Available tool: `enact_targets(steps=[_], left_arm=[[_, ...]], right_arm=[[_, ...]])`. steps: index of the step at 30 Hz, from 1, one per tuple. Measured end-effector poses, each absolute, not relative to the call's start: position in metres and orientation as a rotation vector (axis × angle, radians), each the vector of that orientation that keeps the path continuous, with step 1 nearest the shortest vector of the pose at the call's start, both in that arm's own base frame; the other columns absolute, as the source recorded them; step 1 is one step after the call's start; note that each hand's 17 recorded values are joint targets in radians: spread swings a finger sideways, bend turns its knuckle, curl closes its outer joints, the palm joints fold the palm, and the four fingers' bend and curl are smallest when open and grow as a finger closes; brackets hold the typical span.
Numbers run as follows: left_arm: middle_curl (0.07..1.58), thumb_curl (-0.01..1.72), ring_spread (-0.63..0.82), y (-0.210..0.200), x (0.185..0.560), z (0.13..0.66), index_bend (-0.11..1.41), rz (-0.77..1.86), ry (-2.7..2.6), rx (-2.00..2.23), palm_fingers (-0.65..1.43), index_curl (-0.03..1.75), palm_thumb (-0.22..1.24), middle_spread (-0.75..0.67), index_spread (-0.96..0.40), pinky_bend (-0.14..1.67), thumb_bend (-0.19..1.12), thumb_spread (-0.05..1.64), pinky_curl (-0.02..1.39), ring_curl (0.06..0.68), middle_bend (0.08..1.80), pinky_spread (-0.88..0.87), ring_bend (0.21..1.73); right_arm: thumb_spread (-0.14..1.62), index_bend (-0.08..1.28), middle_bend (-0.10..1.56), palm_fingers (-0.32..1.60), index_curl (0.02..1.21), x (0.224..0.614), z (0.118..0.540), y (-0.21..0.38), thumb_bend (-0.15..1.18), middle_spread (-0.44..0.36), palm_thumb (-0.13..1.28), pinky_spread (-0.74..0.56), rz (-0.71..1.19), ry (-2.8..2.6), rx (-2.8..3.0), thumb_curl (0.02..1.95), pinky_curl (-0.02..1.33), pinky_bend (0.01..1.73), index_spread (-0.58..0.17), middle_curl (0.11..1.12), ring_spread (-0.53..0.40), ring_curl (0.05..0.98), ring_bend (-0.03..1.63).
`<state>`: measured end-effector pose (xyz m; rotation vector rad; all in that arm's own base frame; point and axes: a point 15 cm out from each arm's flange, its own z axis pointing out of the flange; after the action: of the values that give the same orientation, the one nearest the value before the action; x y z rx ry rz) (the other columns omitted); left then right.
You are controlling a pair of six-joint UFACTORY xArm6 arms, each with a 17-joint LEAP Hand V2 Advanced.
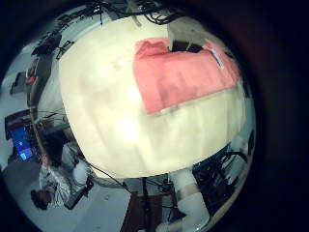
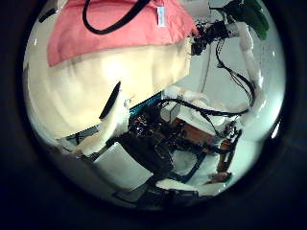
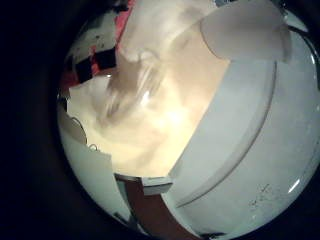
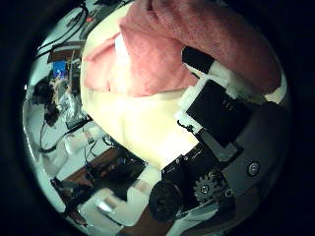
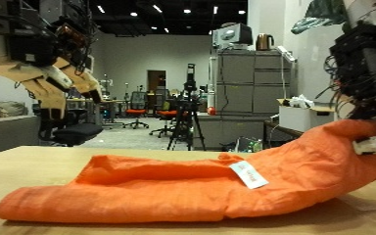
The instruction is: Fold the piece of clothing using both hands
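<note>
An orange garment (image 5: 175, 186) with a white tag (image 5: 248, 174) lies folded lengthwise on the light wooden table (image 5: 58, 162). My right hand (image 5: 364, 69) has its fingers curled on the garment's end and holds that end lifted off the table. The right thumb side palm view shows the cloth (image 4: 187, 44) close to that palm, under a finger (image 4: 212, 69).
Behind the table stand grey cabinets (image 5: 247, 93) and office chairs (image 5: 136, 113). The left thumb side palm view shows the garment (image 2: 106, 34), the table's edge (image 2: 144, 91) and equipment on the floor (image 2: 182, 134) beside it.
</note>
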<state>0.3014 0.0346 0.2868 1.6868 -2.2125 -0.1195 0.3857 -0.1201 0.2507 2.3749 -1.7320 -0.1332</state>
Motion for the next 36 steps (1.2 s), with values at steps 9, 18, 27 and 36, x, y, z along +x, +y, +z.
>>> enact_targets(steps=[9, 18, 27, 36], left_arm=[[0.31, 0.31, 0.25, 0.051, 0.299, 0.29, 0.18, -0.094, -2.187, 1.73, 0.17, 0.36, 0.55, 0.1, -0.12, 0.38, -0.02, 1.16, 0.34, 0.21, 0.18, 0.15, 0.52], [0.31, 0.31, 0.25, 0.076, 0.291, 0.289, 0.18, -0.01, -2.136, 1.767, 0.17, 0.36, 0.56, 0.09, -0.12, 0.38, -0.02, 1.16, 0.34, 0.209, 0.18, 0.15, 0.52], [0.31, 0.31, 0.25, 0.08, 0.296, 0.288, 0.18, 0.068, -2.11, 1.776, 0.18, 0.36, 0.56, 0.08, -0.14, 0.37, -0.01, 1.16, 0.33, 0.209, 0.18, 0.15, 0.51], [0.32, 0.31, 0.24, 0.079, 0.291, 0.291, 0.18, 0.122, -2.064, 1.821, 0.19, 0.36, 0.57, 0.06, -0.14, 0.36, -0.02, 1.16, 0.33, 0.208, 0.19, 0.15, 0.51]], right_arm=[[0.91, 1.05, 1.29, 1.12, 0.92, 0.4, 0.338, -0.081, 0.14, -0.118, 1.06, -0.24, -0.024, -1.737, 2.49, 0.89, 0.64, 1.36, -0.255, 0.81, -0.211, 0.697, 1.36], [0.93, 1.05, 1.3, 1.13, 0.92, 0.417, 0.397, 0.034, 0.13, -0.112, 1.06, -0.24, 0.078, -1.563, 2.661, 0.98, 0.66, 1.34, -0.243, 0.8, -0.207, 0.705, 1.35], [0.93, 1.06, 1.31, 1.13, 0.91, 0.445, 0.381, 0.19, 0.11, -0.11, 1.06, -0.24, 0.062, -1.303, 2.792, 1.04, 0.68, 1.33, -0.235, 0.8, -0.205, 0.707, 1.35], [0.94, 1.07, 1.31, 1.13, 0.9, 0.435, 0.297, 0.324, 0.06, -0.113, 1.04, -0.24, 0.02, -1.004, 2.863, 1.1, 0.69, 1.31, -0.231, 0.79, -0.204, 0.707, 1.35]])
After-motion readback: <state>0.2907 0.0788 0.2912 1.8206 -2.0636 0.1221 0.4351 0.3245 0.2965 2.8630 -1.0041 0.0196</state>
